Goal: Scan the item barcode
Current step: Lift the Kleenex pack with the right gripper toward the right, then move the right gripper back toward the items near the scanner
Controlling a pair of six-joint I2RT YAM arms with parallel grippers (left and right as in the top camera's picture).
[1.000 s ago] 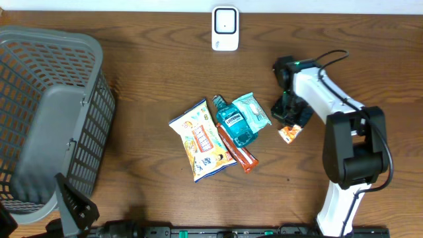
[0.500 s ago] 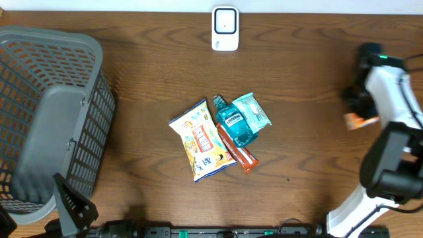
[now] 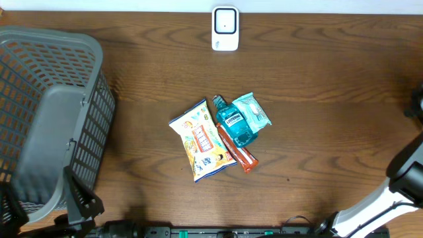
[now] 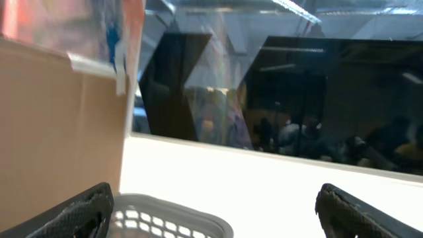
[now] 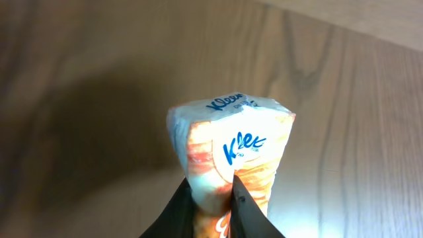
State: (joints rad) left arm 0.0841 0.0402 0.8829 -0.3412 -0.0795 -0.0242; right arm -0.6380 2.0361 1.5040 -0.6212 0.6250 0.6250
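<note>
While the right jaws pinch its near end, the tissue pack (image 5: 228,149) juts lengthwise straight out (left jaws wide, empty).

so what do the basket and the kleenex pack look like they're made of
The basket: grey moulded plastic, matte, going by its slotted lattice walls. The Kleenex pack: probably thin glossy plastic film, from its sheen and creases.

Lower end of tissue pack (image 5: 228,152) cut by frame edge; right arm (image 3: 406,177) mostly outside overhead view.
</note>
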